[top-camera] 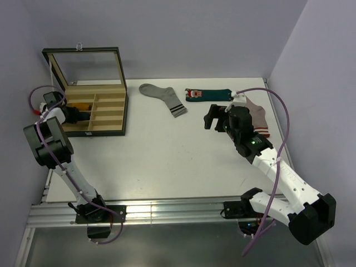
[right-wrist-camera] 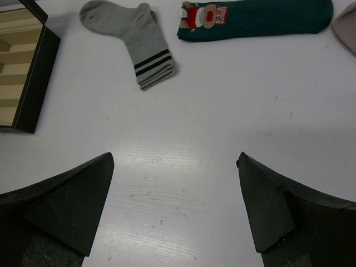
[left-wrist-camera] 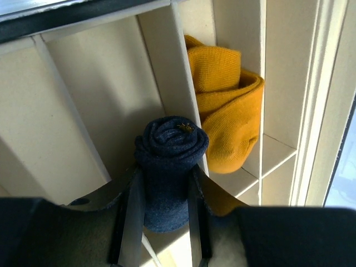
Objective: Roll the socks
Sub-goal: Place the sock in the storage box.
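White tabletop (top-camera: 167, 167), pale lilac walls, and at the far left a divided wooden box (top-camera: 125, 105) with its glass lid up. One compartment already holds the mustard sock (left-wrist-camera: 228, 111), rolled. Just across a divider, the left gripper (left-wrist-camera: 163, 194) is clamped on the rolled navy sock (left-wrist-camera: 169, 150), poised at the neighbouring compartment. Whether it rests on the bottom I cannot tell. So two rolls look done, one not yet let go. The dark teal sock (right-wrist-camera: 261, 19) lies flat and unrolled at the back of the table beside a grey sock (right-wrist-camera: 133, 33), and the right gripper (right-wrist-camera: 175, 161) hovers short of it, jaws spread wide and empty — those two and the pink one remain to be rolled, I'd say.
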`<action>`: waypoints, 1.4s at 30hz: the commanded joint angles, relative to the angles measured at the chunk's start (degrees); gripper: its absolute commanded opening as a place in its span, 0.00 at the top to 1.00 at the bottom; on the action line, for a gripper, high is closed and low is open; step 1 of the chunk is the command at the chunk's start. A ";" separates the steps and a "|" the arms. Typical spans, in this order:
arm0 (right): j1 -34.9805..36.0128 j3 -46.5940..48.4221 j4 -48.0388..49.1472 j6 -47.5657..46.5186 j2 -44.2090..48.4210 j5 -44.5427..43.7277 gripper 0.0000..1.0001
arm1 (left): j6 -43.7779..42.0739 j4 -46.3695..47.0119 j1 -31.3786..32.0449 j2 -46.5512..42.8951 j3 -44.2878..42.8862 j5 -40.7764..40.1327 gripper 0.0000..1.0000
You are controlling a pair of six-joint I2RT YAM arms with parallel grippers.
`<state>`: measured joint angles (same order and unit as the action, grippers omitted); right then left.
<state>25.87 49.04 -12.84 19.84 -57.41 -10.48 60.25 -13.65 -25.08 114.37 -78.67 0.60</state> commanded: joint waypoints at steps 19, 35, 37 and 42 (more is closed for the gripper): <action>-0.29 -0.43 2.21 -0.76 0.10 0.55 0.01 | -1.71 -15.79 -0.32 2.97 -9.04 -4.38 0.34; -0.20 -0.43 2.38 -0.94 1.07 1.08 0.01 | -4.00 -18.96 -0.32 -3.09 -10.89 -6.15 0.21; -0.29 -0.43 2.29 -0.94 1.07 1.08 0.01 | -4.18 -18.52 -0.32 -3.45 -11.06 -5.70 0.25; -0.29 -0.26 2.21 -0.94 0.89 1.08 0.01 | -4.26 -17.82 -0.23 -5.38 -11.24 -5.26 0.29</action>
<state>25.85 48.62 -12.80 19.84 -57.65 -9.37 57.41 -31.81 -24.56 113.32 -88.73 -2.94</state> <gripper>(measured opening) 0.991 0.717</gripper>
